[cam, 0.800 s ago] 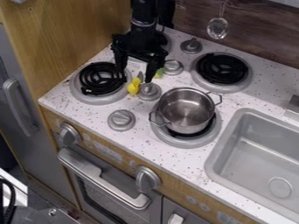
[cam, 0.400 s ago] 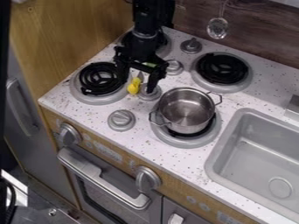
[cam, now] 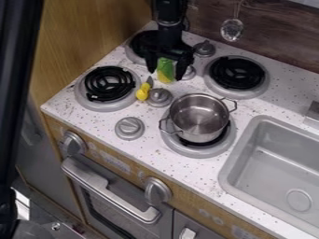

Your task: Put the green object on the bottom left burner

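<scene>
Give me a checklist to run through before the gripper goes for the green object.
1. Gripper open: ok, its fingers stand apart.
2. Green object lined up between the fingers: ok, as seen from this camera.
3. Fingers low enough to grip it: cannot tell.
4. Bottom left burner free of the pot: ok, the pot sits on the bottom right burner.
5. Direct low path to the target burner: not ok, the yellow-handled knife lies between; lifting over it seems wiser.
</scene>
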You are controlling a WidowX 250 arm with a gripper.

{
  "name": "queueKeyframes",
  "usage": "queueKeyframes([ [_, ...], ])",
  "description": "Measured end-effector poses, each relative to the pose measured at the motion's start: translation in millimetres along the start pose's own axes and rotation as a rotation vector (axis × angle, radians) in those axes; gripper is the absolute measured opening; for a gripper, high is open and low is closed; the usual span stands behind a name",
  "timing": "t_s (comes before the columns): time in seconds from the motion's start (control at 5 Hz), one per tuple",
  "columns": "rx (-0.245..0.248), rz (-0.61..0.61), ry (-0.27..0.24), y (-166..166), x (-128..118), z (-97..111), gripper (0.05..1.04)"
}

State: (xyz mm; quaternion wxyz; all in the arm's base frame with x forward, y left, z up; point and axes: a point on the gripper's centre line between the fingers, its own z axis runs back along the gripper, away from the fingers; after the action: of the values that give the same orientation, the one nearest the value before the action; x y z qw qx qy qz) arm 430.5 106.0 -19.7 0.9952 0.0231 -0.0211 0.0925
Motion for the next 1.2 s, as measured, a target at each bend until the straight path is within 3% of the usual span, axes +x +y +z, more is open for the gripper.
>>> queueKeyframes([
  [0.2,0.007,0.033,-0.033,8,18,8,0.999],
  [0.6,0.037,0.109,-0.019,30,24,1,0.999],
  [1.0,-0.035,0.144,-0.008,20,23,-17,0.999],
  [1.2,-0.037,0.135,0.008,13,21,-23,0.999],
])
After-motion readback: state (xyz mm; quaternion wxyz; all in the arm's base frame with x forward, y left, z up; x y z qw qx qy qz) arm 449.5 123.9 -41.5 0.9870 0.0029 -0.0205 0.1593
